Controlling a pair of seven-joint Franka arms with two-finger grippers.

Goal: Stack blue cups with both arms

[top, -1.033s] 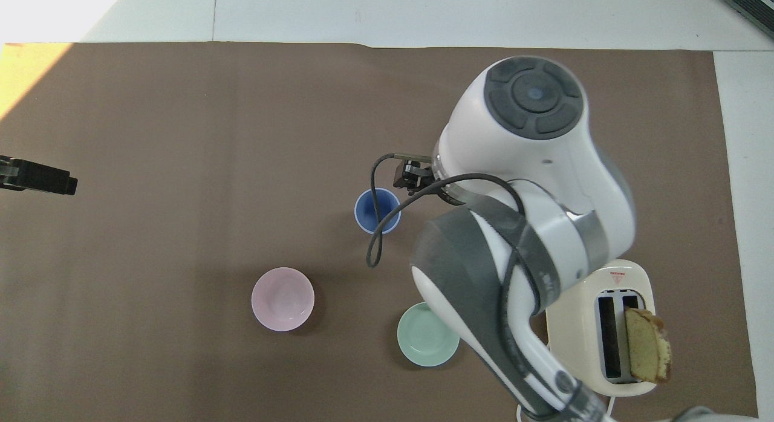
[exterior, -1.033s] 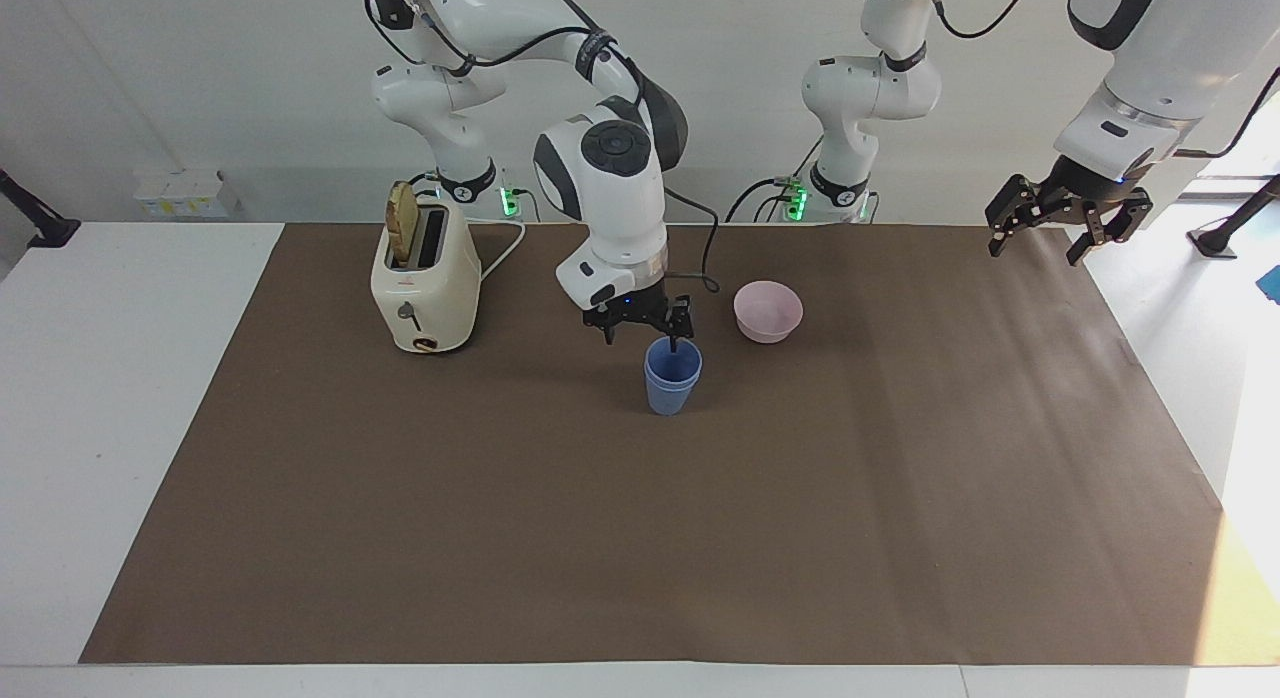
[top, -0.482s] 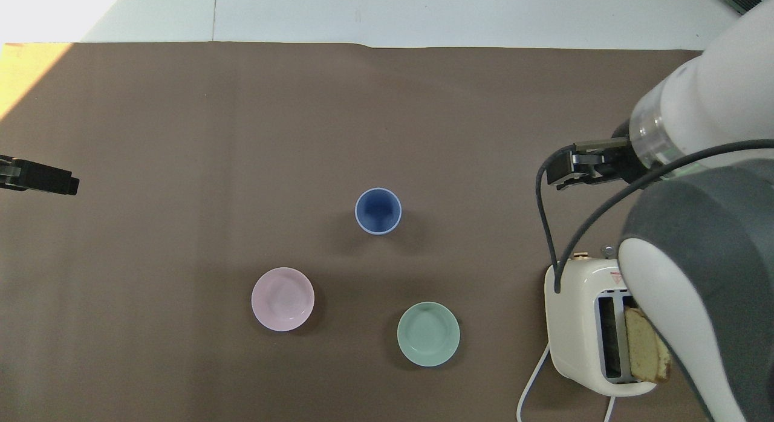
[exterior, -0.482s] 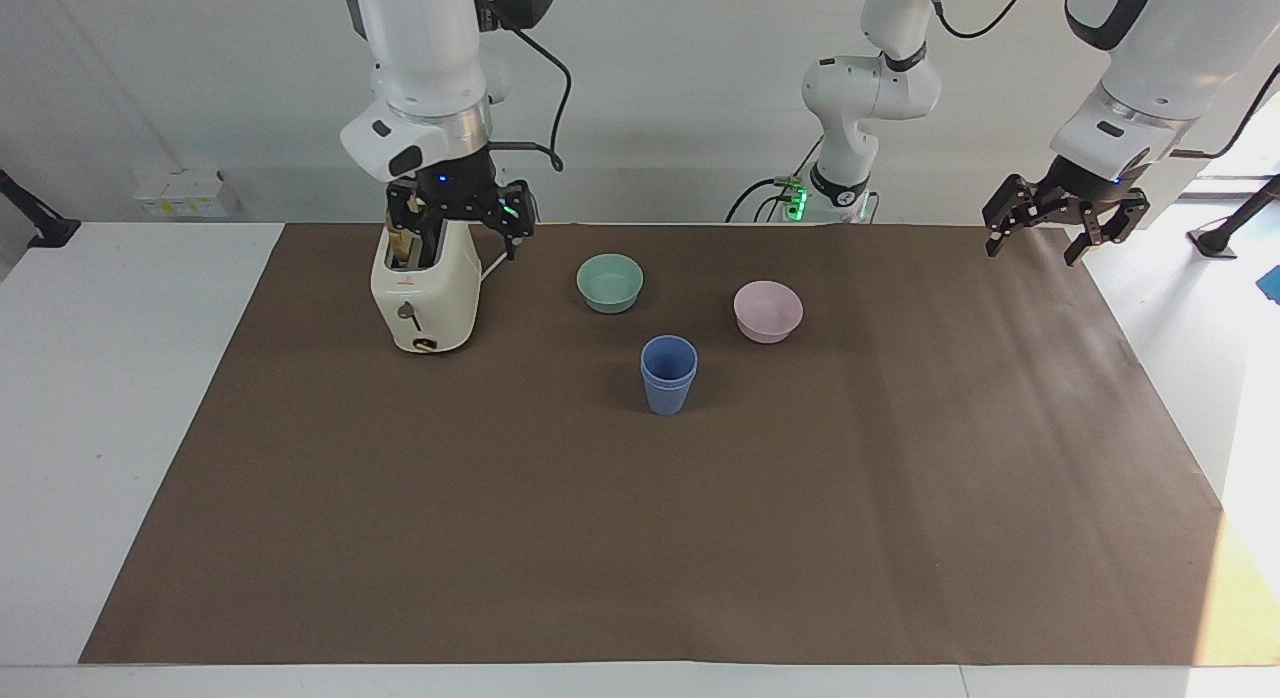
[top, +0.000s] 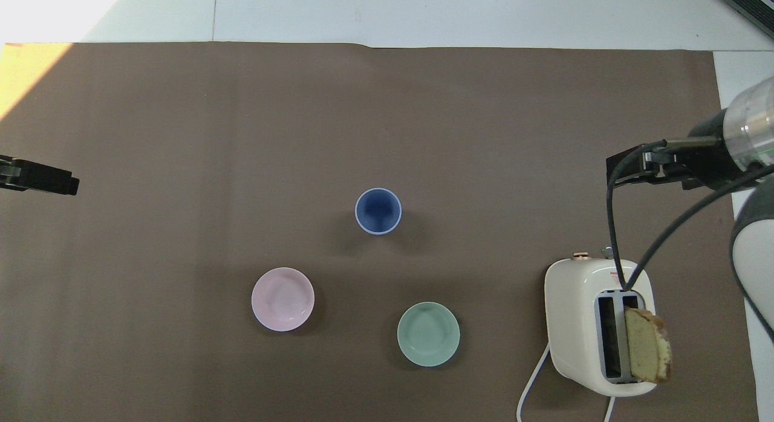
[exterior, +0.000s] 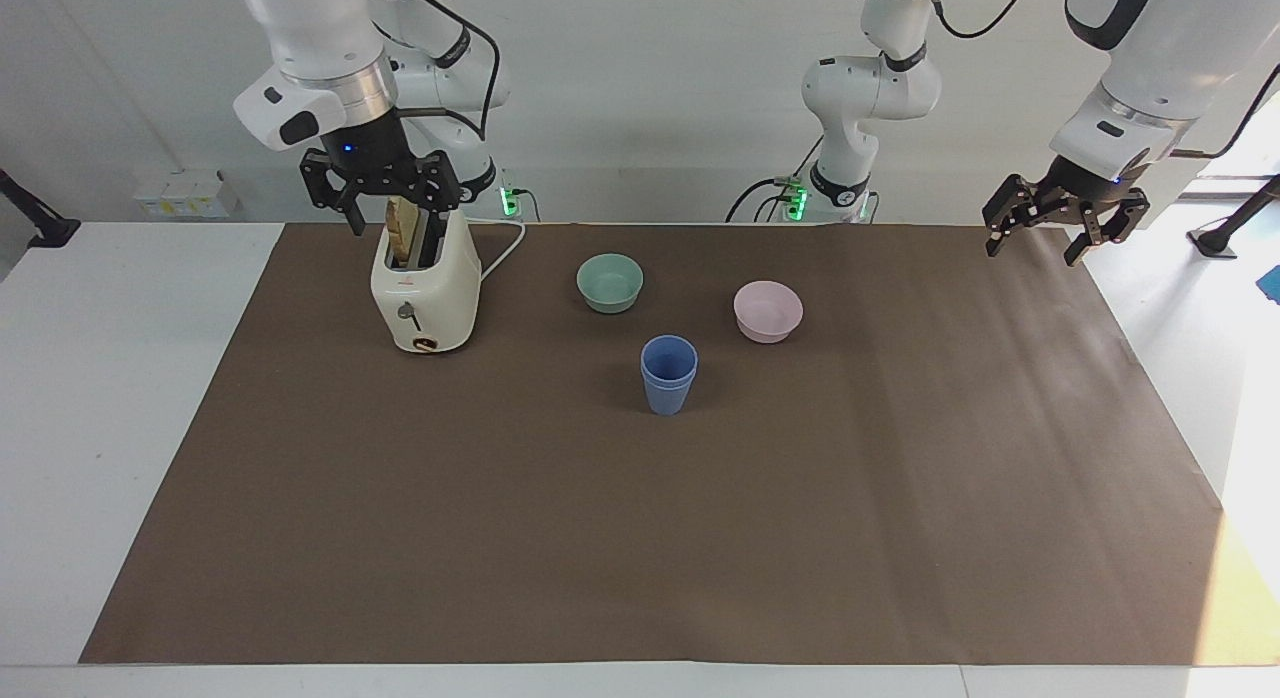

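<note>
Your blue cups (exterior: pixel 669 374) sit nested, so both end effectors, left (exterior: pixel 1066 221) and right (exterior: pixel 380 182), hang wide, holding nothing

White arms (exterior: pixel 320 38) (black cables)

Bright, sharp, sun patch at corner

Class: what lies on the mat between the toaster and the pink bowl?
The mint-green bowl sits between toaster and pink bowl, clearest in the facing view.
</note>
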